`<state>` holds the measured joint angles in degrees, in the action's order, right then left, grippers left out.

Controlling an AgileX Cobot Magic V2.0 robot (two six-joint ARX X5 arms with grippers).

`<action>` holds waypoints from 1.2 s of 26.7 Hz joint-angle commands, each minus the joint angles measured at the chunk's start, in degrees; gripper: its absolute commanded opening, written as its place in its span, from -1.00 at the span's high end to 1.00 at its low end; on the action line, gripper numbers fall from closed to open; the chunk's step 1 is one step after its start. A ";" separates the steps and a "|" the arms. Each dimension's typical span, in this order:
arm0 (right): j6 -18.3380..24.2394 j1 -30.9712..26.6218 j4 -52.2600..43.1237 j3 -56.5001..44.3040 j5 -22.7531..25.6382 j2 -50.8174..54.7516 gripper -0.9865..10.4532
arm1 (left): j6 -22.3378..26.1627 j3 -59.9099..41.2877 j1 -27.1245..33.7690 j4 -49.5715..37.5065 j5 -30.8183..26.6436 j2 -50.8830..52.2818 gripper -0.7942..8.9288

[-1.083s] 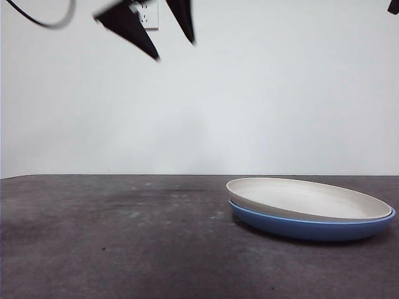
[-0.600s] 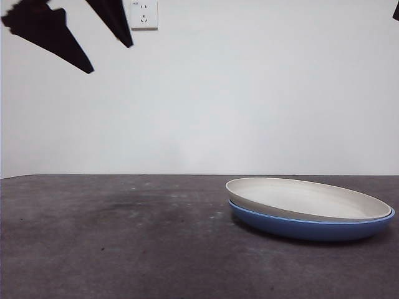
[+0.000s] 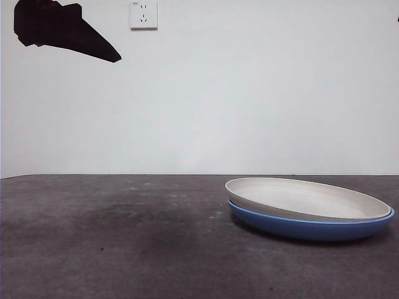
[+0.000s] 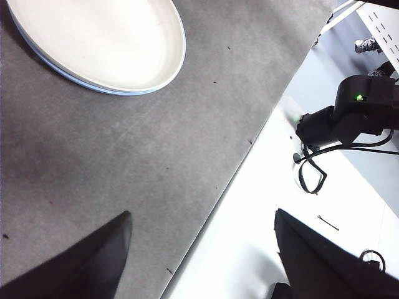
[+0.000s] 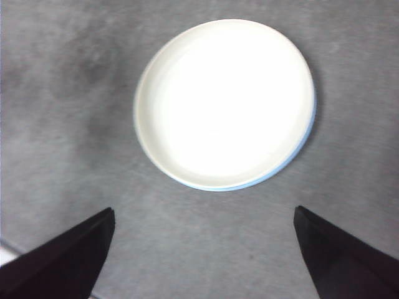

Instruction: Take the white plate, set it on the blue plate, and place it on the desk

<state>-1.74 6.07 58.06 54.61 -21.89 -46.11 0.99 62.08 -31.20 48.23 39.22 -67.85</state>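
Observation:
The white plate [image 3: 305, 196] lies stacked on the blue plate [image 3: 312, 228] at the right of the desk [image 3: 124, 237], slightly tilted. My left gripper [image 3: 93, 47] hangs high at the top left, far from the stack. Its own view shows it [image 4: 202, 215] open over the desk's edge, with the white plate [image 4: 100, 37] and a sliver of the blue plate [image 4: 75, 80] some way off. My right gripper [image 5: 204, 210] is open high above the white plate [image 5: 224, 103]; the blue plate [image 5: 304, 142] shows as a thin rim. Neither gripper holds anything.
A wall socket [image 3: 143, 14] sits on the white wall behind. In the left wrist view the desk ends at a straight edge, beyond which a black device with cables [image 4: 349, 112] stands on a white surface.
The left gripper has swung from the upper middle toward the top left corner, away from the plates. The plate stack has not moved.

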 commanded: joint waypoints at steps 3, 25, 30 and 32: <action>-2.82 0.22 -0.15 0.79 5.53 -2.38 0.02 | 1.11 0.63 -0.33 -0.15 0.31 -0.42 0.08; -5.99 -0.31 -26.34 -6.60 7.37 -33.64 0.22 | 1.07 0.63 -0.33 0.22 0.31 -0.42 0.08; -6.88 -0.35 -30.64 -6.60 7.37 -38.77 0.32 | 0.94 0.63 -0.33 0.28 0.31 -0.42 0.08; -7.13 -0.35 -32.06 -6.60 7.37 -40.13 0.37 | 0.94 0.63 -0.33 0.31 0.31 -0.42 0.08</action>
<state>-7.97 5.65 26.59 47.72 -14.72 -85.25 0.99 62.08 -31.20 48.64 39.22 -67.85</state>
